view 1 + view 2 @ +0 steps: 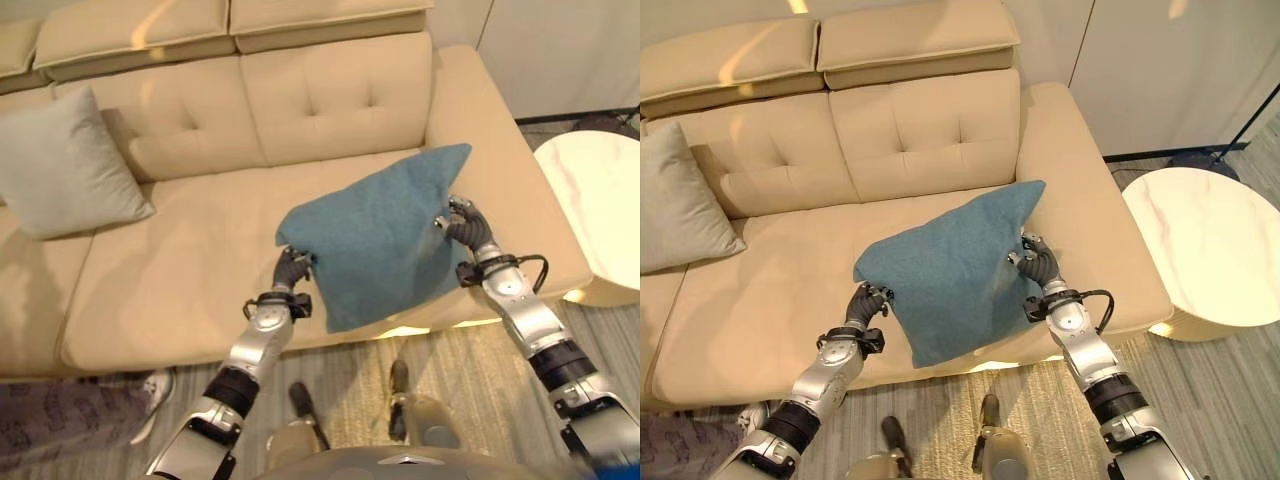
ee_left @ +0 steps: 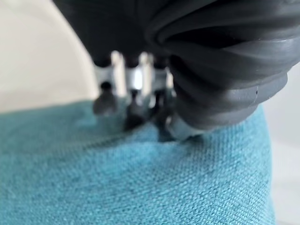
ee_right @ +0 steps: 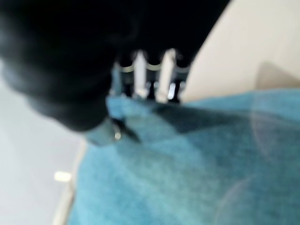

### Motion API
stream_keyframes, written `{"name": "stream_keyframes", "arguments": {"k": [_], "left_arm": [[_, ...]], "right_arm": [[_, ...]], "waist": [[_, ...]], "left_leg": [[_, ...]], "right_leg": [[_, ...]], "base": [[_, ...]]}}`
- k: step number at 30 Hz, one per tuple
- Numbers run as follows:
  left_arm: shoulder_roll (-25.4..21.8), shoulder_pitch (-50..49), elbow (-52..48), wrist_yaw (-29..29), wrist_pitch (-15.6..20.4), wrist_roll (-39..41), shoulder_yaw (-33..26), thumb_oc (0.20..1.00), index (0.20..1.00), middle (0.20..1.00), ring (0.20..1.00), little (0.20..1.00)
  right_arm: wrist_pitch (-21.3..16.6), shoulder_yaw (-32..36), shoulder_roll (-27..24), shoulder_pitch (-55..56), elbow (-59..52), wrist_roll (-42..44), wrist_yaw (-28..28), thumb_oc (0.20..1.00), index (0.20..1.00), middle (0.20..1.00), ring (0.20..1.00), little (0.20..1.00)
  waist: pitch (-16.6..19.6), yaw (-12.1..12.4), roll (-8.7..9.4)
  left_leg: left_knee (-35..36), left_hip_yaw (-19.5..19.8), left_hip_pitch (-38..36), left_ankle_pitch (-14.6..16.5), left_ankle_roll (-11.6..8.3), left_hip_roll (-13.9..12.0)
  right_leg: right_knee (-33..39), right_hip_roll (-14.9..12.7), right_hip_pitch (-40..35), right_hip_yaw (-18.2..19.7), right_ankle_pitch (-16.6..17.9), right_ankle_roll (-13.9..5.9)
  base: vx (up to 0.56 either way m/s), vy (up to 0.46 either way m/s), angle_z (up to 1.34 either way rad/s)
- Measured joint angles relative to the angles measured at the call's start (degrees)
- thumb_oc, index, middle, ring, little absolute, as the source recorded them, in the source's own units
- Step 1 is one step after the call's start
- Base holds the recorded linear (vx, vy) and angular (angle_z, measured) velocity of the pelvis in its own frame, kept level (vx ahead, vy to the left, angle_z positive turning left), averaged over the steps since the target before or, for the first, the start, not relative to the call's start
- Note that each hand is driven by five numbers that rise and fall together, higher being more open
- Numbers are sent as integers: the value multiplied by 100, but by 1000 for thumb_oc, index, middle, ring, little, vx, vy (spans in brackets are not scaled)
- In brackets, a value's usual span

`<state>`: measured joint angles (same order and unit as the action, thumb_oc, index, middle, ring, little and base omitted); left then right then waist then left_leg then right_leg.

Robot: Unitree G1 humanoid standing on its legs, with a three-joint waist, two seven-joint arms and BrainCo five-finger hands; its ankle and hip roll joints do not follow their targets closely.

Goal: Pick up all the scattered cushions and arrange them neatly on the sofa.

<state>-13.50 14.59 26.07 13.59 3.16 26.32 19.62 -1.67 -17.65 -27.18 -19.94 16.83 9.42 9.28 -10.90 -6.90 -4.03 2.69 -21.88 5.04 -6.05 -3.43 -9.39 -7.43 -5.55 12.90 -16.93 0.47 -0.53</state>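
Now both hands hold the blue cushion (image 1: 380, 235) tilted, one corner pointing toward the sofa (image 1: 190, 270) armrest.

A square blue fabric cushion (image 1: 385, 232) sits over the front edge of a cream leather sofa (image 1: 180, 270); a pale grey cushion (image 1: 62, 167) leans far left, a round white table (image 1: 597, 210) right.

Beige sofa (image 1: 180, 280); grey cushion (image 1: 62, 165) propped at left end.

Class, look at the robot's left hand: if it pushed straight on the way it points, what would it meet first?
The left hand already grips the blue cushion; beyond that, probably the sofa seat.
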Motion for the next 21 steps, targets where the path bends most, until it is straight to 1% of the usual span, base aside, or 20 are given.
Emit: {"name": "stream_keyframes", "arguments": {"k": [1,2,4,6,7,11,13,16,18,21], "left_arm": [[-47,-1,0,0,-1,1,-4,200,200,200,200,200],[-72,-7,0,-17,-1,1,9,200,200,200,200,200],[-84,7,0,-19,0,0,-16,200,200,200,200,200],[-171,8,0,-18,0,0,-161,200,200,200,200,200],[-202,22,-1,-14,1,0,-172,200,200,200,200,200],[-511,371,-1,37,28,-2,-214,200,200,200,200,200],[-592,575,0,69,65,3,-270,200,200,200,200,200],[-678,1047,0,104,103,3,-262,200,200,200,200,200],[-774,1600,0,194,176,6,-225,200,200,200,200,200],[-797,2000,-4,296,358,11,-163,200,200,200,200,200]], "right_arm": [[0,-1,25,-1,-5,0,0,200,200,200,200,200],[0,-2,23,-23,-32,-1,0,200,200,200,200,200],[0,-25,43,-77,-124,-1,0,200,200,200,200,200],[1,-80,134,-87,-149,-2,0,200,200,200,200,200],[1,-88,162,-105,-148,-2,0,200,200,200,200,200],[2,-185,138,-495,-41,-2,13,200,200,200,200,200],[5,-220,56,-729,64,1,59,200,200,200,200,200],[10,-314,-172,-1356,338,23,145,200,200,200,200,200],[10,-316,-337,-1993,522,176,268,200,200,200,200,200],[-5,-228,-400,-2422,565,321,426,200,200,200,200,200]], "waist": [[2,14,18],[0,74,24],[-7,182,20],[-26,227,31],[-34,260,44],[-70,395,89],[-82,447,112],[-102,471,139],[-125,477,178],[-149,467,218]], "left_leg": [[24,-9,-4,29,45,130],[26,-111,-12,89,136,281],[32,-237,2,165,251,415],[33,-265,13,221,336,547],[33,-275,20,233,353,577],[16,-275,260,220,397,649],[11,-268,318,208,412,647],[20,-270,424,171,432,646],[18,-269,481,155,442,630],[16,-264,486,154,442,608]], "right_leg": [[-56,-72,68,70,8,-32],[-140,-203,161,198,19,-75],[-217,-350,320,392,49,-175],[-261,-487,369,458,53,-305],[-263,-510,392,489,62,-328],[-193,-580,599,514,148,-430],[-102,-566,606,510,222,-403],[49,-544,646,505,341,-418],[218,-509,623,482,454,-415],[350,-475,563,467,507,-397]], "base": [[4,170,-23],[-2,117,-29],[4,82,-32],[-20,83,-8],[-27,47,-2],[-7,-5,2],[0,0,0],[6,-27,-1],[5,-39,-2],[-14,-51,-1]]}}
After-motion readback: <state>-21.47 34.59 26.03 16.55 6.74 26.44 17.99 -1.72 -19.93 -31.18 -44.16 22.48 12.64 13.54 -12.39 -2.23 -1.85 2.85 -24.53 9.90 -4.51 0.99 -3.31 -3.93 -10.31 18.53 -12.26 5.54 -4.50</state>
